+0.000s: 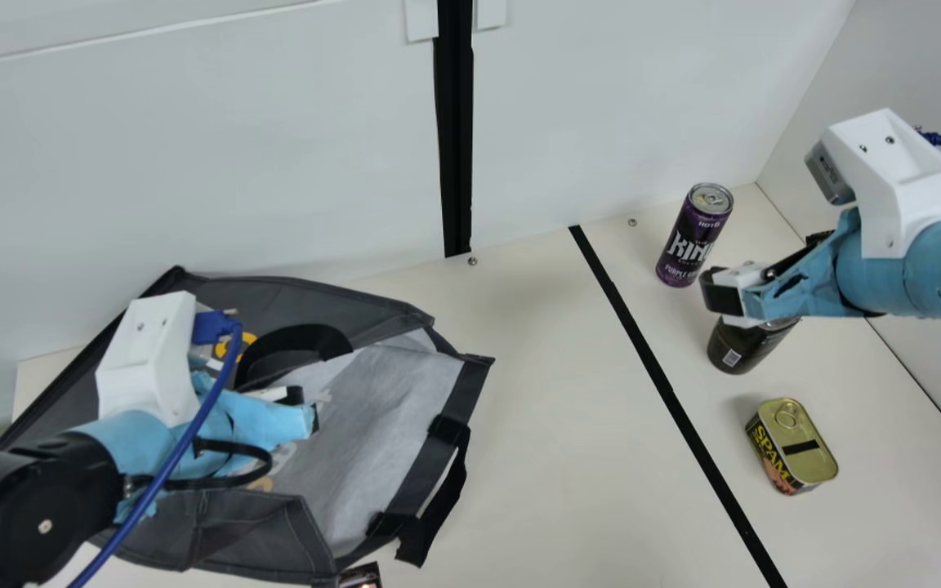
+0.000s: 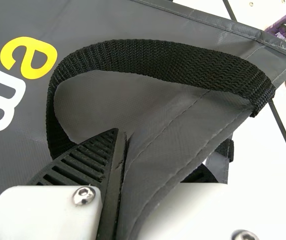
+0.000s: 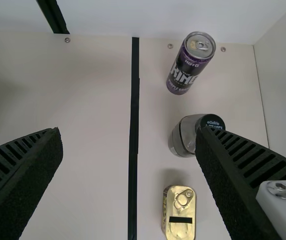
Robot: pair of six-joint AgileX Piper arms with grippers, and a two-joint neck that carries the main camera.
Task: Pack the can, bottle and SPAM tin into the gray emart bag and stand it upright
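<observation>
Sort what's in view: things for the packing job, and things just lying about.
For the job:
- gray emart bag
- can
- bottle
- SPAM tin

Just lying about:
- small dark item near the bag, cut off by the main view's bottom edge, too little showing to name

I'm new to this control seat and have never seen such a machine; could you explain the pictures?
You are seeing a robot with two arms, each ending in a two-fingered claw. The main view looks down from a camera on its neck, between the arms. The other two pictures come from cameras on its left and right wrists.

On the cream table lies the gray emart bag, at the main view's left. At its right, beyond a black line, are a purple can, a bottle and a SPAM tin.

The left claw grips the bag's fabric; the right claw is open and holds nothing.
</observation>
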